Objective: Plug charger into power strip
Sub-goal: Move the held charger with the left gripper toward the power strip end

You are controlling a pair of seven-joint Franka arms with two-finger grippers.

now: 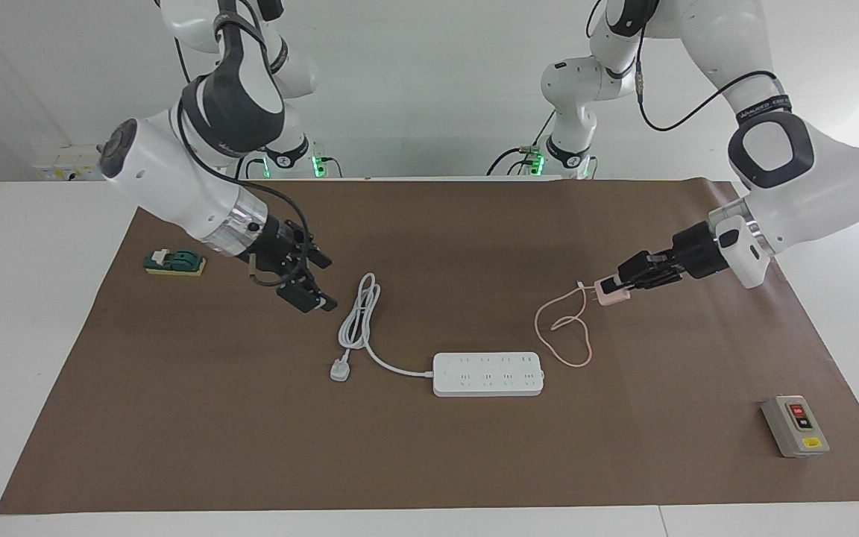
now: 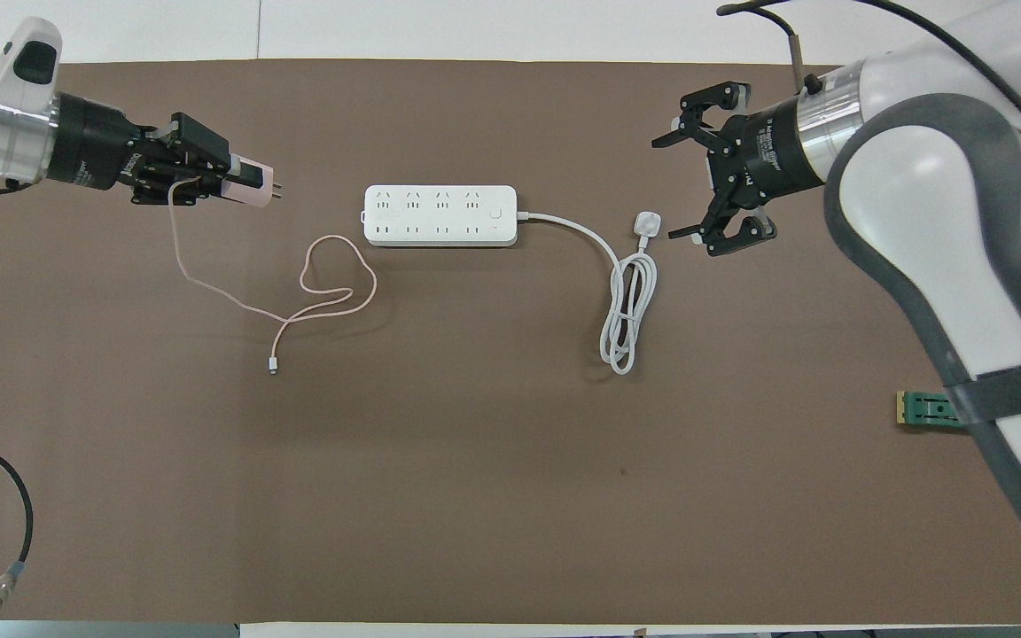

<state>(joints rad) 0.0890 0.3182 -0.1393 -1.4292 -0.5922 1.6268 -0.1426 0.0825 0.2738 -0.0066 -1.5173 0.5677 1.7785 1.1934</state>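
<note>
Left tool (image 1: 614,287) (image 2: 245,182): clamped on pink charger (image 1: 615,295) (image 2: 251,192), prongs toward power strip (image 1: 488,374) (image 2: 440,215); cable trailing onto counter (image 1: 429,462). Right tool (image 1: 312,280) (image 2: 705,186): wide open, empty, above white plug (image 1: 338,370) (image 2: 647,224).

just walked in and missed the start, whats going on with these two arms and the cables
The left arm's end effector is shut on the small pale-pink cube-shaped charger, holding it above the brown mat with its prongs pointing toward the long flat white power strip. Its thin pink cable trails down onto the mat. The charger is not plugged in yet. The right arm's end effector hangs open over the mat by the strip's coiled white cord, holding nothing.
</note>
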